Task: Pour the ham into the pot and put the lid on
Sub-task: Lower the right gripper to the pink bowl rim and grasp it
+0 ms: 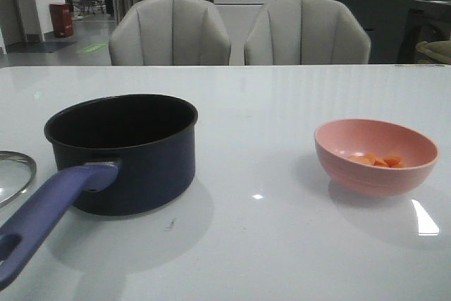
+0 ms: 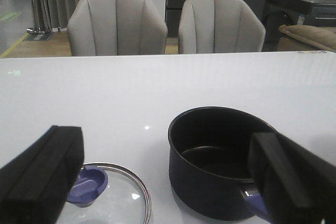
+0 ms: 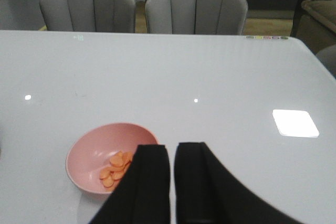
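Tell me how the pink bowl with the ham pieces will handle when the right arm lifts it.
The shallow pink bowl looks smooth and rounded, so it may slip in a pinch. The orange diced ham lies loose inside, so tilting would probably slide it out. It likely skids on the glossy white table.

Navy pot (image 1: 127,151) with purple handle, orange ham (image 1: 375,159), pink bowl (image 1: 373,170), white table (image 1: 282,103)
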Tool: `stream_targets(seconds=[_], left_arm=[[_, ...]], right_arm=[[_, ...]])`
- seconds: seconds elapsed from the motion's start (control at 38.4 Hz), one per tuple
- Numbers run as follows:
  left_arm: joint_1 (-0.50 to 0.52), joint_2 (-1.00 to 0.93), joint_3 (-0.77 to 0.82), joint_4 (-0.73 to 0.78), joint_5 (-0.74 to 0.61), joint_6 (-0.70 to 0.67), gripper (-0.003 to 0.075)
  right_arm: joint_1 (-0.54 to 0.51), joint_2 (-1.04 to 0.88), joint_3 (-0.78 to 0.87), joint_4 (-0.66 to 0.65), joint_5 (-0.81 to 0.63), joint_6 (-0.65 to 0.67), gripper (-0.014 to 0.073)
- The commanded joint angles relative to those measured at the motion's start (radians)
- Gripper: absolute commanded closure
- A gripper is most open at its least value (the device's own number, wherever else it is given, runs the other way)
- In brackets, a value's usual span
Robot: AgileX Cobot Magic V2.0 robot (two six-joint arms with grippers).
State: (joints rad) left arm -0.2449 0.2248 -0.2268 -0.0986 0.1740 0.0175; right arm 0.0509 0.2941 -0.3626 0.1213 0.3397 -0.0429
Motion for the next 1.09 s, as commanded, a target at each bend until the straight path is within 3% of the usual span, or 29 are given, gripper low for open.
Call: stream_targets(seconds=[0.0, 0.13, 0.34, 0.73, 0.91, 1.07], left_arm=[[-0.008, 0.038, -0.036, -0.002, -0.071, 0.003, 0.0051], [-0.008, 0.06, -0.036, 0.002, -0.082, 0.003, 0.0051], [-0.008, 0.061, -0.036, 0.002, -0.08, 0.003, 0.0051], [-0.008, 0.061, -0.036, 0.002, -0.079, 0.003, 0.0051], [-0.008, 0.061, -0.036, 0.002, -0.077, 0.003, 0.0051], [-0.008, 0.059, -0.036, 0.017, -0.077, 0.003, 0.0051]], right_arm=[[-0.001, 0.086, -0.057, 0.006, -0.048, -0.003, 0.0277], [-0.001, 0.234, -0.09, 0.006, -0.068, -0.003, 0.0166], [-0.001, 0.532, -0.219, 0.084, 0.009, -0.003, 0.0172], [-0.001, 1.098, -0.657, 0.1, 0.31, -0.004, 0.0172], [-0.003, 1.253, -0.738, 0.104, 0.343, -0.03, 0.0172], [-0.003, 1.347, -0.742, 0.105, 0.287, -0.035, 0.0172]])
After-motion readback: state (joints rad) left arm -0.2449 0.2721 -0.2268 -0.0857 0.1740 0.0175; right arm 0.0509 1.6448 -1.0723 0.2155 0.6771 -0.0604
